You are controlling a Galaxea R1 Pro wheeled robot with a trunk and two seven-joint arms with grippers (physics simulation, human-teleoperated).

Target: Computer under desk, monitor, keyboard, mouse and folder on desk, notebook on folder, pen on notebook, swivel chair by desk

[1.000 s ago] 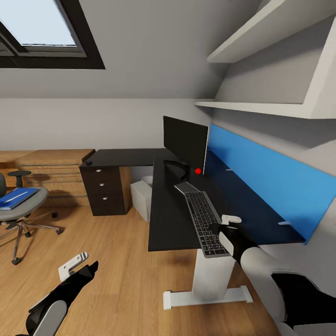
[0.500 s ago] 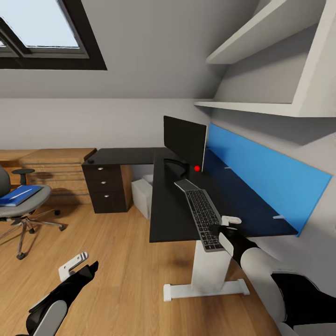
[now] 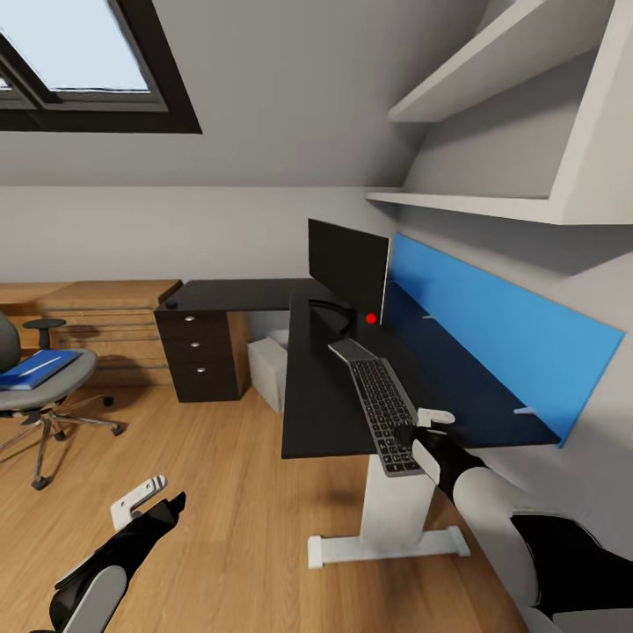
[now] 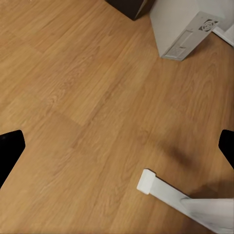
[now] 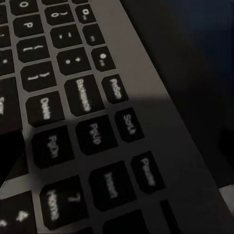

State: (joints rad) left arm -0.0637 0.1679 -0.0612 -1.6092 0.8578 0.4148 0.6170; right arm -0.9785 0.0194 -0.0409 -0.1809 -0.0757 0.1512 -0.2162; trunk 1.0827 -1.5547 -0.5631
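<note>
The black desk (image 3: 303, 413) carries the monitor (image 3: 347, 259) at its corner. The keyboard (image 3: 380, 400) lies lengthwise in front of it, its near end overhanging the front edge. My right gripper (image 3: 422, 432) hovers open just above that near end, and the keys (image 5: 92, 97) show very close. The small dark mouse (image 3: 171, 304) sits on the desk's far wing. Under the desk stands the computer (image 3: 266, 369) (image 4: 185, 27). At the left, the swivel chair (image 3: 40, 396) holds the blue folder (image 3: 31, 367). My left gripper (image 3: 151, 499) (image 4: 117, 146) hangs open over the floor. The pen lies on the folder; I see no notebook.
A drawer unit (image 3: 195, 352) closes the desk's left wing, with a light wooden chest (image 3: 105, 321) beyond it. White shelves (image 3: 492, 202) jut out over the blue back panel (image 3: 492, 330). The desk's white foot (image 3: 387, 545) (image 4: 165, 192) rests on open wooden floor (image 3: 220, 492).
The picture's left side slid slightly right and its right side slightly left a second ago, so the camera moved. Since half a second ago nothing has visibly moved; both grippers hold their places.
</note>
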